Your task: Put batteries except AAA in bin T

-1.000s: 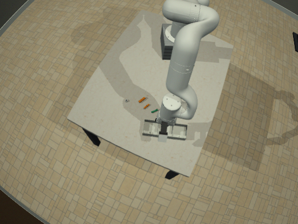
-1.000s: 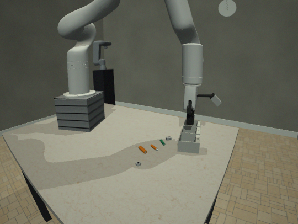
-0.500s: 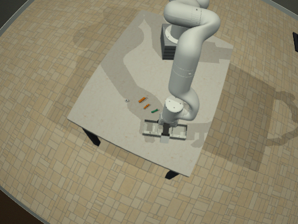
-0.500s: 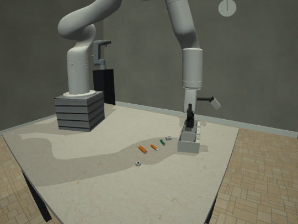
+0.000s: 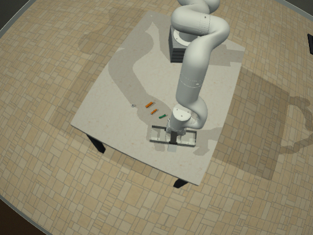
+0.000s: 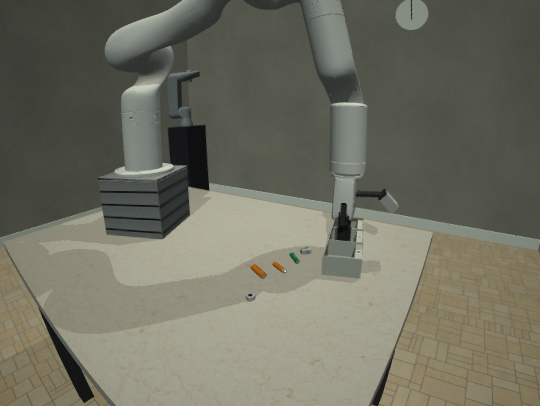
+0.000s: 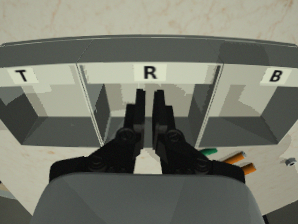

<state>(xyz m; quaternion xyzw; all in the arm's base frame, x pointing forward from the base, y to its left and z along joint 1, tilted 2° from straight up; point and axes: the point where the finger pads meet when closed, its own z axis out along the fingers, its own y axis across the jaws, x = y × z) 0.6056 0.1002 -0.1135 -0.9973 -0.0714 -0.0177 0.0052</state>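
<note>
A grey bin [image 5: 169, 138] with three compartments marked T [image 7: 23, 75], R [image 7: 150, 72] and B [image 7: 274, 75] stands near the table's front edge. My gripper [image 7: 149, 102] is partly open with nothing between the fingers; it hangs over the middle compartment R and also shows in the exterior view [image 6: 343, 227]. The T compartment looks empty. On the table beside the bin lie a thick orange battery [image 6: 258, 270], a thinner orange battery [image 6: 279, 267] and a green battery [image 6: 294, 258]. They also show in the top view: thick orange battery [image 5: 149, 105], thin orange battery [image 5: 153, 111], green battery [image 5: 162, 116].
A small grey piece [image 6: 305, 250] lies close to the bin's side. A metal nut [image 6: 250, 297] lies apart from the batteries towards the table's middle. The arm's dark base block [image 6: 144, 206] stands at the far end of the table.
</note>
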